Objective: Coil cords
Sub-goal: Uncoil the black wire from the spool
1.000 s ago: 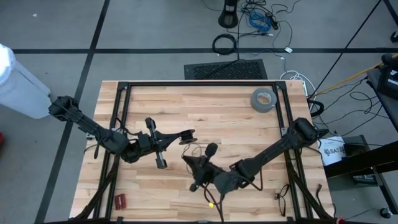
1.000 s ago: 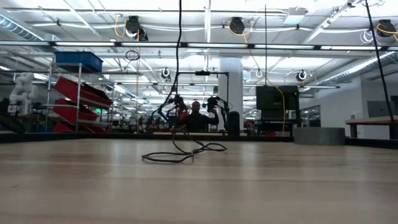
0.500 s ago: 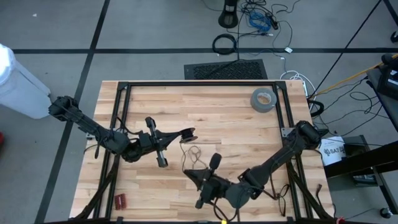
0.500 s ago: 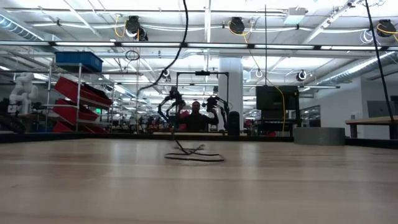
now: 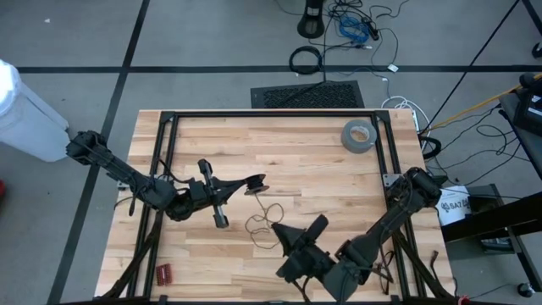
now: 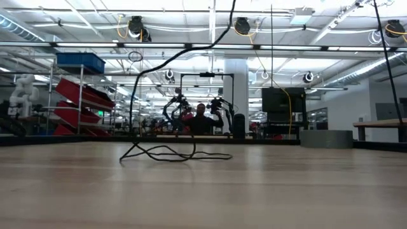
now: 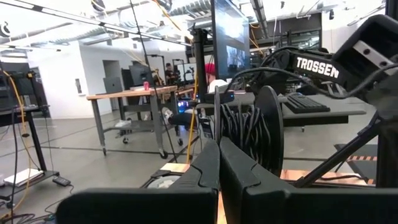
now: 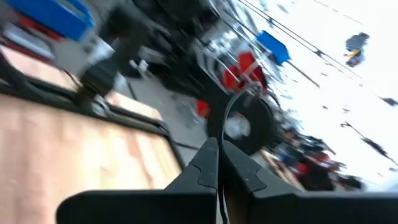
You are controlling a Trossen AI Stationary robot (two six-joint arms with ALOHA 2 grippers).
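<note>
— Cord location?
— The wire (image 5: 265, 218) lies in loose loops mid-desk (image 5: 322, 178), one strand rising, apparently to the right gripper (image 5: 286, 241).
— Fingers?
— Right pinched on wire; left gripper (image 5: 257, 182) closed beside a spool (image 7: 252, 132).

A grey tape roll (image 5: 359, 135) lies flat near the far right corner of the wooden tabletop (image 5: 279, 148). A small red object (image 5: 163, 273) sits at the near left corner. On the floor beyond the far edge lie a dark mat (image 5: 307, 95) and a thicker black cable ring (image 5: 306, 59). A white container (image 5: 25, 114) stands off the left side. A person (image 6: 201, 119) shows far back in the room.
</note>
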